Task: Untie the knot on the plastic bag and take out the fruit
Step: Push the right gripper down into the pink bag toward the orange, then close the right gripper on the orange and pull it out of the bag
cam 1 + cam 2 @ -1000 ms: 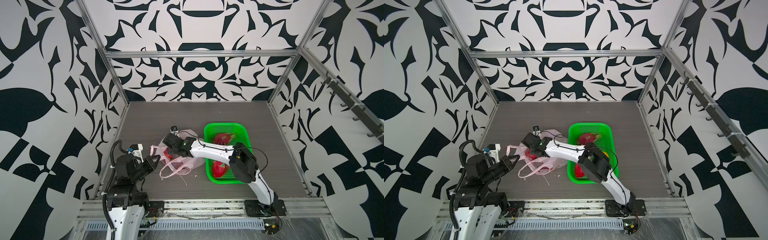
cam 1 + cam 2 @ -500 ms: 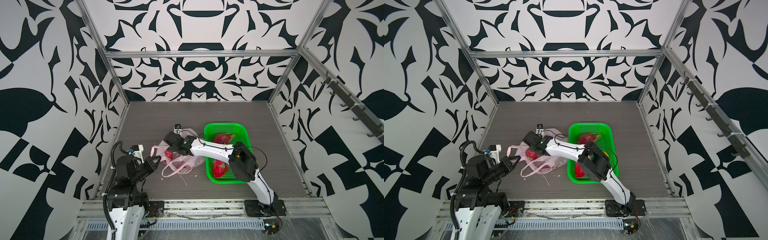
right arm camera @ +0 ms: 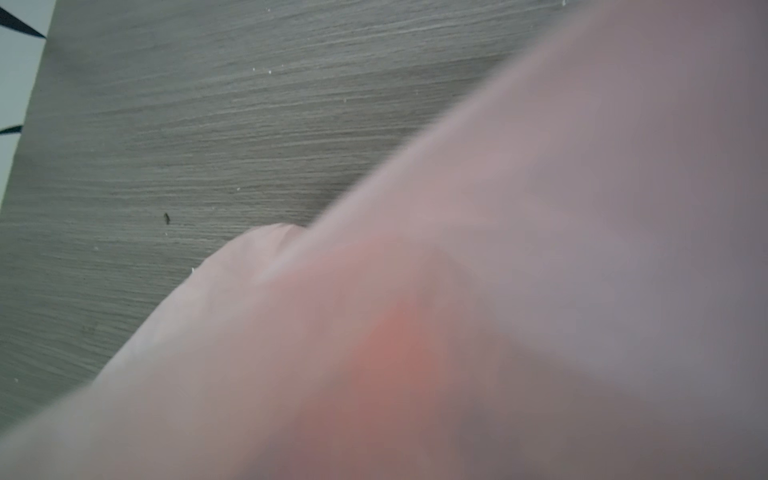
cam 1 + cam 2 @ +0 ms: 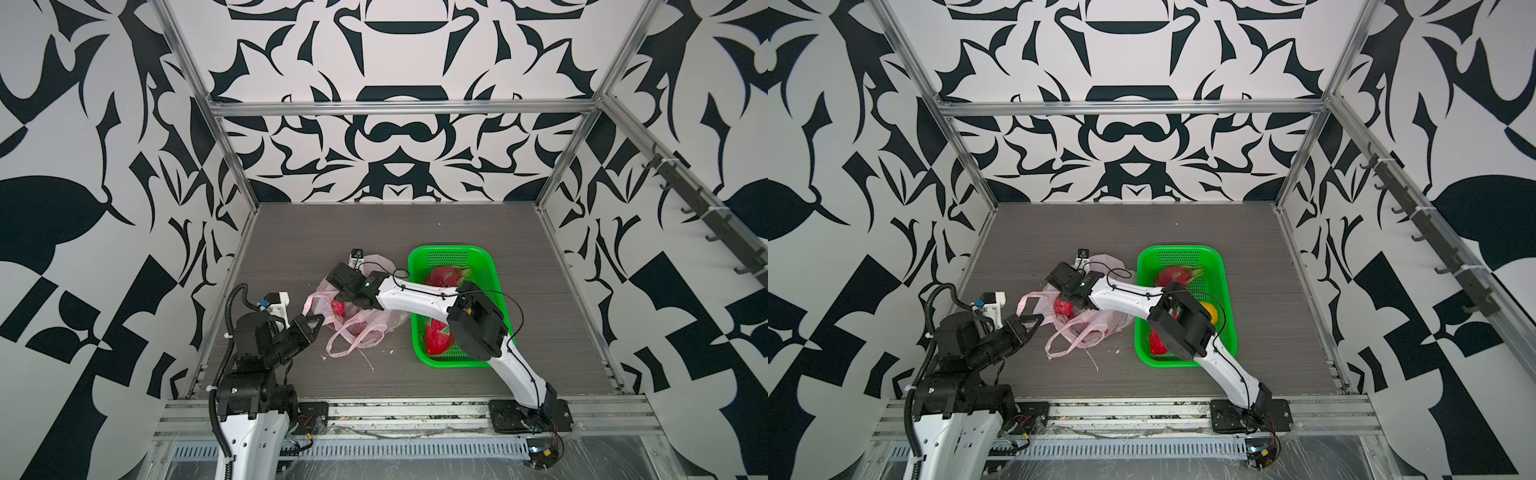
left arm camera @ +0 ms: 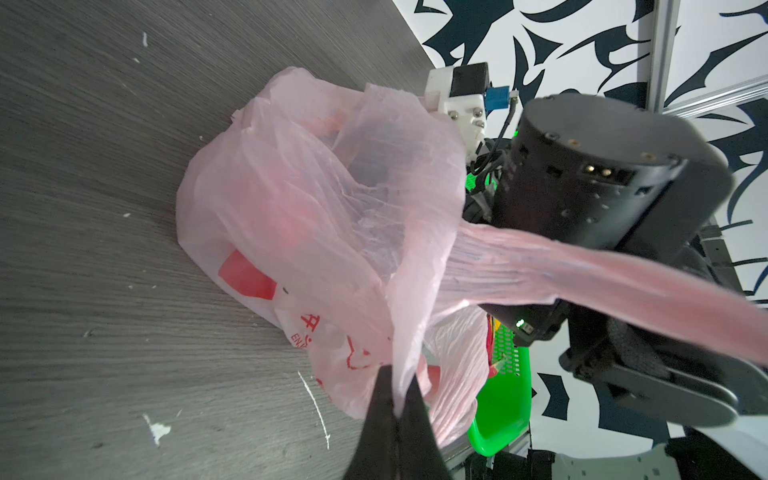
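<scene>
While the left gripper [image 4: 318, 321] [image 4: 1036, 320] is raised at the counter's [image 4: 291, 241] left edge, its jaws are clamped tight on a pinch of the plastic bag's rim; the left wrist view shows the two fingers [image 5: 376, 419] pressed together with pink film caught between them.

The plastic bag [image 4: 374, 322] [image 4: 1100, 318] [image 5: 311, 216] lies left of centre on the counter; mouth open and slack; red logo on the side facing the left wrist camera; loose handle loops trail onto the counter toward the front; one handle strip [image 5: 582, 266] passes in front of the right arm's wrist in the left wrist view.

A round bumpy red fruit [image 4: 337, 308] [image 4: 1063, 309] sits in the bag's open mouth, uncovered from above.

The right gripper [image 4: 344, 300] [image 4: 1070, 300] reaches across the middle into the bag, just beside that red fruit; fingers are hidden by wrist and plastic, so cannot tell how wide they stand or if they touch the fruit; the right wrist view is mostly blurred pink plastic [image 3: 498, 249].

A green basket [image 4: 451, 249] [image 4: 1177, 248] stands just right of the bag; inside are one dragon fruit [image 4: 444, 276] [image 4: 1173, 275] toward the far end, a second dragon fruit [image 4: 436, 338] [image 4: 1156, 345] at the near end partly under the right arm, and an orange [image 4: 1212, 312] beside the arm's elbow.
</scene>
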Robot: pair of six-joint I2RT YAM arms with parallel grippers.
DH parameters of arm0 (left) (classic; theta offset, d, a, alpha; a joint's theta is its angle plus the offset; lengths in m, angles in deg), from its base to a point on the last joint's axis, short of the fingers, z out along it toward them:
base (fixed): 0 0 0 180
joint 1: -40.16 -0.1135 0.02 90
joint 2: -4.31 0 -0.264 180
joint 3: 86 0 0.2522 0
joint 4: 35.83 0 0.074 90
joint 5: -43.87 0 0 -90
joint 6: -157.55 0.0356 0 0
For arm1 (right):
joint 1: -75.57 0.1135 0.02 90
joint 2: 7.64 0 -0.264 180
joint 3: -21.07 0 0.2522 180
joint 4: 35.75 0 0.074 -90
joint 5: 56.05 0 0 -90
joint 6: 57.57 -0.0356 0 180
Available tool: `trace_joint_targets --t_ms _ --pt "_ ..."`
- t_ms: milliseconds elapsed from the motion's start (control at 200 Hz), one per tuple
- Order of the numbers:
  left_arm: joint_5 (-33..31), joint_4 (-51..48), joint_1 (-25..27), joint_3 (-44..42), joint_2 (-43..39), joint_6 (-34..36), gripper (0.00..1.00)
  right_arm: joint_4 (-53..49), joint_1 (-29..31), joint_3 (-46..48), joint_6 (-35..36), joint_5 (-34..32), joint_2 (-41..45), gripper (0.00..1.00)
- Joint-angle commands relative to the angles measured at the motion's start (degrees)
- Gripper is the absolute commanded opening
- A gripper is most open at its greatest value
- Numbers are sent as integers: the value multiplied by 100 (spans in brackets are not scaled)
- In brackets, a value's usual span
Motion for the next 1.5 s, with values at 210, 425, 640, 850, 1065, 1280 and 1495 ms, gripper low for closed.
trace_joint_targets --t_ms 210,425,640,850,1065,1280,1495 --pt "-26 -10 0 -203 -204 -79 0 -58 -75 -99 -154 -13 -89 43" --pt "-332 5 5 -277 -261 -102 0 77 -73 109 -1 77 188 24" --pt "-579 180 3 -315 -186 -129 0 222 -70 538 268 216 760 20" --pt "-702 433 5 -445 -24 -120 0 324 -36 978 445 389 1293 19" --pt "-814 702 4 -475 142 -144 0 348 3 1223 694 795 1679 18" --pt "-926 799 0 -396 195 -118 0 284 65 1404 972 1276 2006 18" --pt "-1013 801 1 -369 172 -120 0 62 150 1431 1354 1683 2326 17"
